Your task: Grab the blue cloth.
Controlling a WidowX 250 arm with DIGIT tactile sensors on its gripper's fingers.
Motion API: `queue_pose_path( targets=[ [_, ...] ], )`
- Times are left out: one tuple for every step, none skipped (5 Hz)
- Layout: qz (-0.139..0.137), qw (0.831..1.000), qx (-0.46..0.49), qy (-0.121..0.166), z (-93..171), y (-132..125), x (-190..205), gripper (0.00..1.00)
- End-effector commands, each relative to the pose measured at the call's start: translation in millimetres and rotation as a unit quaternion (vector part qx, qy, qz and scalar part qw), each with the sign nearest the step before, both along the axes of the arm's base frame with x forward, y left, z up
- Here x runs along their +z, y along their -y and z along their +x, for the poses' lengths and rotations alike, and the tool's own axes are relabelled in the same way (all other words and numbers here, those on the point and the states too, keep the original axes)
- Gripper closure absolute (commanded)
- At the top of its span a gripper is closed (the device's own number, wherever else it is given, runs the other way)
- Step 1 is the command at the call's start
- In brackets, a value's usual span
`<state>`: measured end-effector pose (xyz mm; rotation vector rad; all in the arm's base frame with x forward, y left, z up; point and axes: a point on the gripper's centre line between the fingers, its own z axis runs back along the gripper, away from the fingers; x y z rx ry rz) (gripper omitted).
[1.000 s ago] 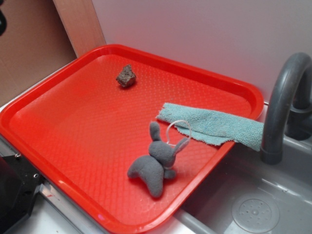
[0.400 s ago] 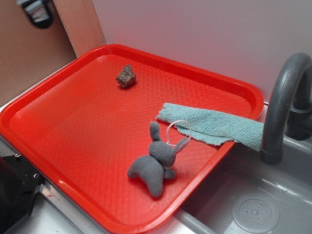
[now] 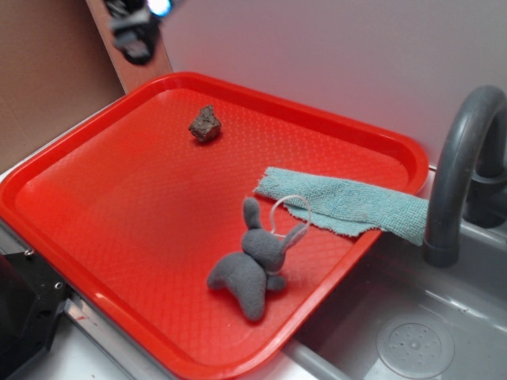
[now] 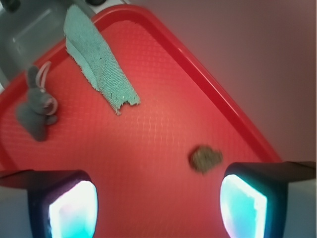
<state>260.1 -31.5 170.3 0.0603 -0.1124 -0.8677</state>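
Observation:
The blue cloth [image 3: 348,205] lies flat at the right side of the red tray [image 3: 103,119], one end hanging over the tray rim toward the sink. In the wrist view the blue cloth [image 4: 96,59] runs diagonally at the upper left. My gripper [image 3: 139,32] hovers high above the tray's far left corner, far from the cloth. Seen from the wrist, the gripper [image 4: 158,201] stands open with only bare tray between its two pads.
A grey plush bunny [image 3: 255,261] with a white loop lies just in front of the cloth. A brown rock-like lump [image 3: 205,124] sits near the tray's back. A grey faucet [image 3: 459,174] and sink [image 3: 412,332] are at the right. A wall stands behind.
My gripper has come into view at the top left and moved rightward over the tray's far corner. The cloth, bunny and lump have not moved.

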Motion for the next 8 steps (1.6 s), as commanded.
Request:
queue_pose_path(
  targets=[
    [0.014,0.994,-0.105,-0.030,-5.8,69.9,-64.1,0.00],
    [0.017,0.994,-0.085,-0.066,4.0,93.1,-100.6,0.00],
    [0.042,0.996,-0.045,-0.065,17.7,92.3,-125.2,0.00],
    [0.046,0.996,-0.034,-0.068,33.0,98.9,-132.5,0.00],
    [0.054,0.996,-0.029,-0.062,39.2,102.3,-131.3,0.00],
    [0.066,0.996,-0.024,-0.060,35.2,104.7,-140.2,1.00],
    [0.080,0.995,-0.027,-0.056,26.9,104.1,-139.2,1.00],
    [0.097,0.993,0.022,-0.056,18.9,96.7,-119.7,1.00]
  ],
)
